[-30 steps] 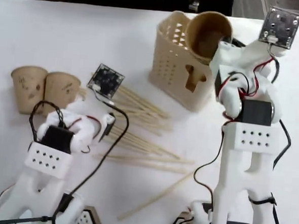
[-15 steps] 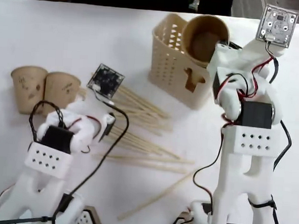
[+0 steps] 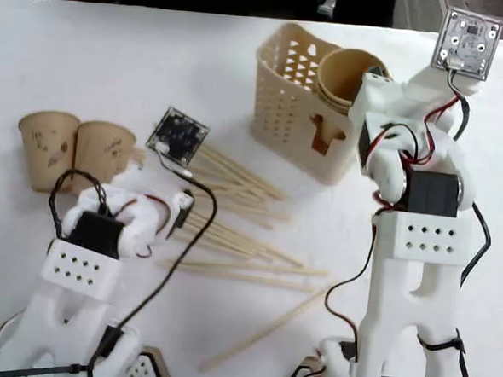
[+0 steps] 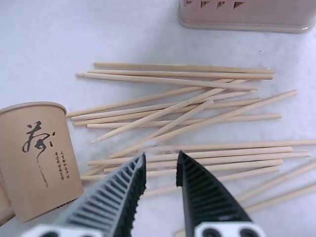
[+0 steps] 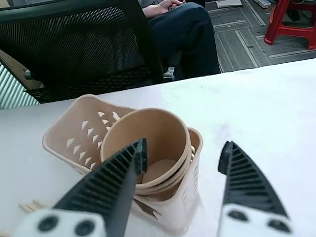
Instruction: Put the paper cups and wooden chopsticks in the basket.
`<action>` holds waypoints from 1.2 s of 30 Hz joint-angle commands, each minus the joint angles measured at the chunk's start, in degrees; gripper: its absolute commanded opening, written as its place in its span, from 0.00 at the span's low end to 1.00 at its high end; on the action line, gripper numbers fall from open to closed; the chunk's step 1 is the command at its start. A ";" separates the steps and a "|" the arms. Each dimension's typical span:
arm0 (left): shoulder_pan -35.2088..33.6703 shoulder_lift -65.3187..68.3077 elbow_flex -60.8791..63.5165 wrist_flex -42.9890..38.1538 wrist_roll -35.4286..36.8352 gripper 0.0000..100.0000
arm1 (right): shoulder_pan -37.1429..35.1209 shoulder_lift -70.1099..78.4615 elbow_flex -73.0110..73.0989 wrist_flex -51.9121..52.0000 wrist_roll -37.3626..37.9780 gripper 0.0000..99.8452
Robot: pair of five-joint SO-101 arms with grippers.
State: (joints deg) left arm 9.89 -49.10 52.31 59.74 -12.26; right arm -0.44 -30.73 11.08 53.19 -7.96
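I count the task as partly done. The basket (image 3: pixel 292 114) stands upright at the far side of the table (image 3: pixel 115 52), and the nested cups (image 5: pixel 157 129) sit inside it at the end nearest my right arm. From the stacked rims I judge there is more than one, though I cannot tell how many.

My right gripper (image 5: pixel 185 144) hangs just above that end of the basket, jaws spread wide with nothing between them, so the cups there rest on their own. My left gripper (image 4: pixel 161 157) hovers low over the chopsticks (image 4: pixel 187 108), jaws parted by a narrow gap and pinching nothing.

Left to do, as I judge it: two cups (image 3: pixel 74 150) lie side by side on the table, touching, well apart from the basket, and every chopstick I can see lies on the table, none in the basket.

The basket is cream plastic, rectangular with rounded corners, its walls pierced by small triangular and round holes. The cups are tan paper, tapered, with rolled rims and dark brush marks on the side; they look light and easy to crush. The chopsticks are thin, pale wooden sticks, strewn in a loose crossing fan between the two arms, a few strays nearer the arm bases. The table surface is white and matte. Both grippers have dark ribbed jaws.
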 commanded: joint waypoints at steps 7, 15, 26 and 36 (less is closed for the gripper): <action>-12.70 -4.62 -7.38 0.35 0.09 0.12 | -4.62 -10.15 -1.85 19.12 5.10 0.24; -28.18 0.66 -28.66 13.54 -9.67 0.20 | -13.14 -11.03 2.81 33.27 14.15 0.24; -32.04 40.57 -56.53 28.57 -19.25 0.31 | -13.23 -11.03 25.23 22.20 18.81 0.24; -31.69 71.60 -73.41 34.81 -19.52 0.37 | -13.23 -11.03 29.89 18.77 18.81 0.24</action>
State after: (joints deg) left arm -21.58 17.10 -15.03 92.79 -31.34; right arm -13.45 -40.40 41.41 72.97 10.33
